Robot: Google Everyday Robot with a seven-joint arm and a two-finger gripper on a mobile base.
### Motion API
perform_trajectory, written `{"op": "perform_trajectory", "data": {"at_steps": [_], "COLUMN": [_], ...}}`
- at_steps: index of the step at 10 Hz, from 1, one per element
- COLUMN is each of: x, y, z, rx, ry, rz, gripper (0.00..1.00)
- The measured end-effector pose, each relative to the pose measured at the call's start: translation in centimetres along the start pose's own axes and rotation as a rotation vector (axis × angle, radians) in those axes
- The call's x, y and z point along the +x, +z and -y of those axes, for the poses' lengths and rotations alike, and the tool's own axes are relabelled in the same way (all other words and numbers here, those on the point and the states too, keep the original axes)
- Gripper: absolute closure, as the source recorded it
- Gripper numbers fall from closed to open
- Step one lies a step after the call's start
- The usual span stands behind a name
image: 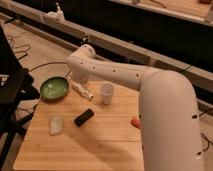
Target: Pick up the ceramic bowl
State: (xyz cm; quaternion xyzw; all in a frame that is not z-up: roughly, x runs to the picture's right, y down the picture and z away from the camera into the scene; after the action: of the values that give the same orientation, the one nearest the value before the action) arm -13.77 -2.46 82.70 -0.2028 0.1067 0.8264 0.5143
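The ceramic bowl [54,88] is round, shallow and glossy green. It sits at the far left corner of the wooden table [100,145]. My gripper [83,92] hangs down from the white arm [115,75], well above the table. It is just right of the bowl, between the bowl and a small white cup [106,93]. It holds nothing that I can see.
A black oblong object [84,117] lies in front of the gripper. A pale crumpled piece [56,125] lies at the left. An orange item [135,121] shows by the arm's big link at the right. Dark furniture [12,90] stands left of the table.
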Motion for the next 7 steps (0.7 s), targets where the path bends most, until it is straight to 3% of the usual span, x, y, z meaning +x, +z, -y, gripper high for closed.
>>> {"op": "perform_trajectory", "data": {"at_steps": [7], "x": [0.13], "y": [-0.01], "z": [-0.20], "rx": [-0.002], "ry": [-0.002], "rz": [-0.002], "gripper": [0.34]}}
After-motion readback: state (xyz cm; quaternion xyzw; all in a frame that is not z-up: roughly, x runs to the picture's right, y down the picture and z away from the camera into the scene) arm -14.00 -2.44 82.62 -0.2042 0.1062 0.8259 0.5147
